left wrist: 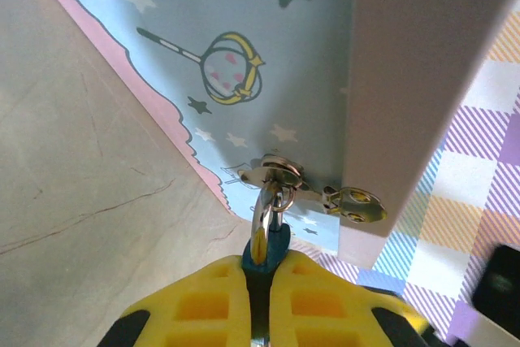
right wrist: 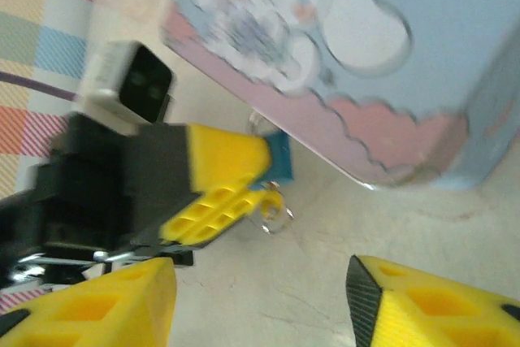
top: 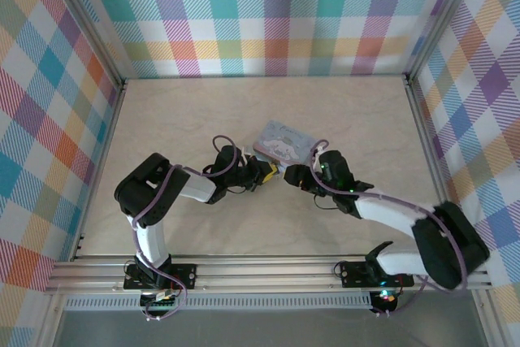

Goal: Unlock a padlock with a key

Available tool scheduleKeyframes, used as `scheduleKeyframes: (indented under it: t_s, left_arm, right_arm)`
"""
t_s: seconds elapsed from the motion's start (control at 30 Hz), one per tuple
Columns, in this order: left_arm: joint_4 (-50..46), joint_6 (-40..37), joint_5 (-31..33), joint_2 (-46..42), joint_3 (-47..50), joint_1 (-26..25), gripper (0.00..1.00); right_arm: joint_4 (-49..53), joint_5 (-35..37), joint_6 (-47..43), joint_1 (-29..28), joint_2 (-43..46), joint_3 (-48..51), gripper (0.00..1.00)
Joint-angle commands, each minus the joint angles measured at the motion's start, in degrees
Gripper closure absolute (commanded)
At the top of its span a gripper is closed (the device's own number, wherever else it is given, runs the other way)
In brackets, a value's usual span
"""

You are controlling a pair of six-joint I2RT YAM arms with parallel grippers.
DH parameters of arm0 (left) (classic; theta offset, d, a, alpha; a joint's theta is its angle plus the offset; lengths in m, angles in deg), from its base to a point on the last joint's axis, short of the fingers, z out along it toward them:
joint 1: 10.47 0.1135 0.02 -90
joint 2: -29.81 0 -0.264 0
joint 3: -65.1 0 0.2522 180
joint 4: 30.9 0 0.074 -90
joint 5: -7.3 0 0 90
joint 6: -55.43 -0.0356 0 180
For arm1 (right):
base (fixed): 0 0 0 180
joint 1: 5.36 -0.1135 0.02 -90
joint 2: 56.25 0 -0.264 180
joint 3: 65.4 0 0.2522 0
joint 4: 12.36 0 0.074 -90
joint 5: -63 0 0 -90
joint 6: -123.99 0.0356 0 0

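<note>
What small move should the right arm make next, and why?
Probably ease the right gripper forward toward the silvery ring beside the padlock: its jaws are open and empty, while the left gripper grips the padlock.

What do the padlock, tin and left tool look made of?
Padlock: silvery shiny metal shackle; blue body, painted or plastic-coated, can't tell.
Tin: thin sheet metal, probably; smooth printed pale blue gloss.
Left tool: yellow matte plastic, likely, with moulded pockets.

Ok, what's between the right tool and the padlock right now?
Mostly bare table, in the right wrist view. A small metal ring hangs below the padlock, which the left tool grips. The right tool is open.
</note>
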Motion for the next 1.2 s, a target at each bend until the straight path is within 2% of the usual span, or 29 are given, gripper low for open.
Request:
scheduleKeyframes:
  t_s: [0.0, 0.17, 0.3, 0.37, 0.5, 0.63, 0.8, 1.03, 1.17]
  left_arm:
    - [-5.8, 1.9, 1.2, -1.5, -1.3, -0.5, 1.0]
    - [-8.2, 2.6, 1.2, -2.0, -2.1, -0.6, 1.0]
    - [-9.1, 3.9, 0.7, -2.2, -2.4, -0.6, 1.0]
    - [-9.7, 4.6, 0.4, -2.3, -2.6, -0.6, 1.0]
    - [-12.2, 4.9, 0.1, -3.0, -3.5, -0.7, 1.0]
    - [-13.6, 5.2, 0.3, -3.5, -4.0, -0.8, 1.0]
    - [-13.7, 6.1, -0.2, -3.4, -4.5, -0.8, 1.0]
    - [-13.4, 7.3, -0.3, -3.3, -4.7, -1.0, 1.0]
    - [-13.5, 7.5, -0.6, -3.2, -4.9, -1.1, 1.0]
  right_arm:
    - [4.5, 3.3, -15.1, -0.1, 7.4, -1.3, 0.28]
    - [6.4, 3.9, -28.9, -1.3, 13.2, -3.9, 0.12]
    - [6.5, 3.0, -40.7, -2.6, 14.7, -4.7, 0.1]
    - [7.3, 1.8, -52.5, -4.4, 15.2, -4.6, 0.1]
    - [10.7, 5.6, -70.9, -7.4, 14.4, -4.2, 0.09]
    - [12.2, 11.6, -81.0, -9.0, 11.5, -3.5, 0.08]
    - [7.8, 17.7, -89.0, -11.2, 6.6, -0.7, 0.07]
    - [-2.6, 17.8, -88.7, -12.3, -2.3, 0.3, 0.09]
    - [-7.6, 17.7, -87.9, -12.6, -7.9, -0.7, 0.16]
